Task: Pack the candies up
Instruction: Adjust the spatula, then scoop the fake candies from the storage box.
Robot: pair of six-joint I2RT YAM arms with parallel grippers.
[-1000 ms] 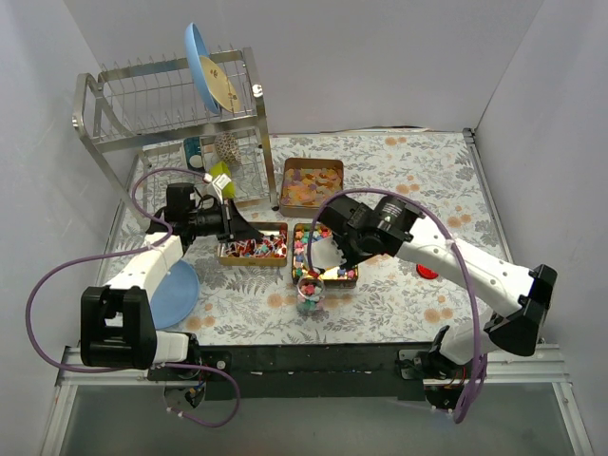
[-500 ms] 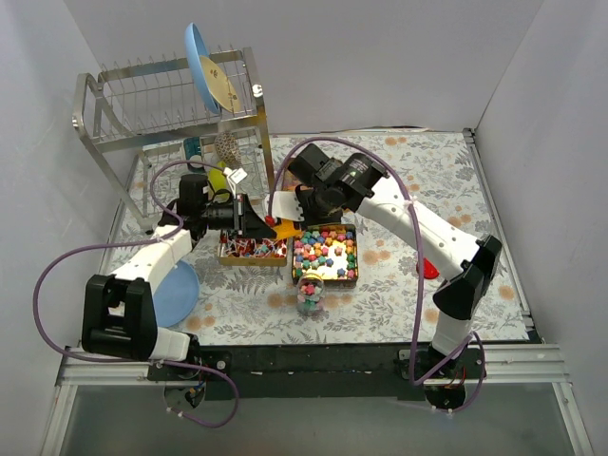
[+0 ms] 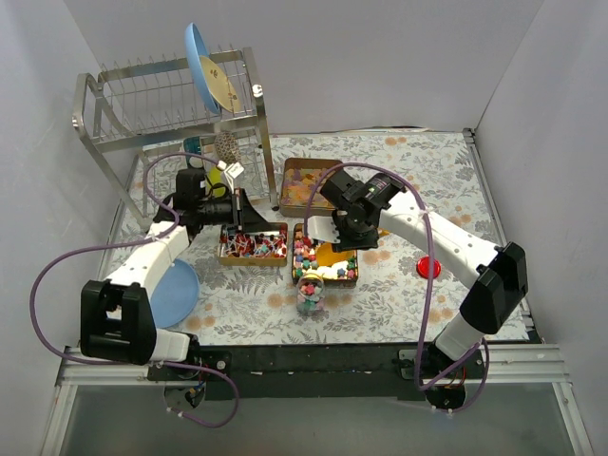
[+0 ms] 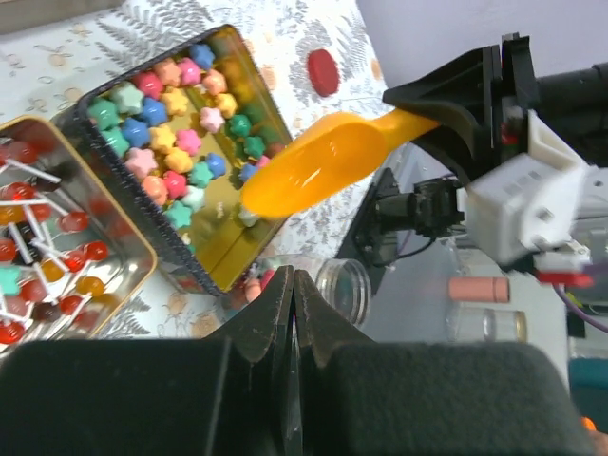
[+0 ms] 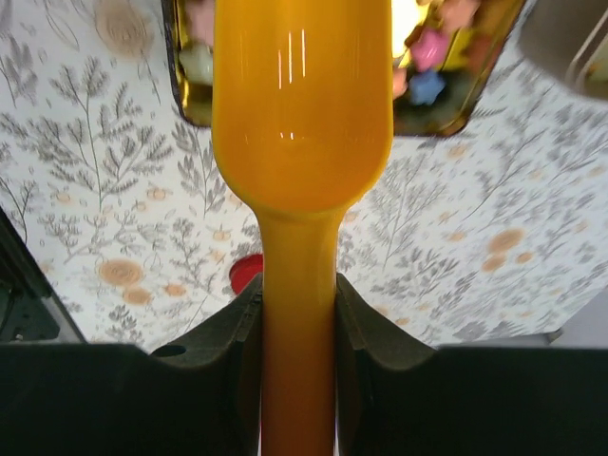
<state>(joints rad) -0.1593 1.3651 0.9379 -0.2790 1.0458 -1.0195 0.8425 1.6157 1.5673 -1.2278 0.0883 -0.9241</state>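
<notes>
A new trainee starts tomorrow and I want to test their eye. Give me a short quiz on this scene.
1. True or false: the left gripper holds the scoop.
2. The scoop's bowl is over: A the star-candy tin; B the jar; C the rack.
3. What colour is the lid on the table?
Key: 1 false, the right gripper holds it; the left gripper is shut and empty. 2 A. 3 red.
</notes>
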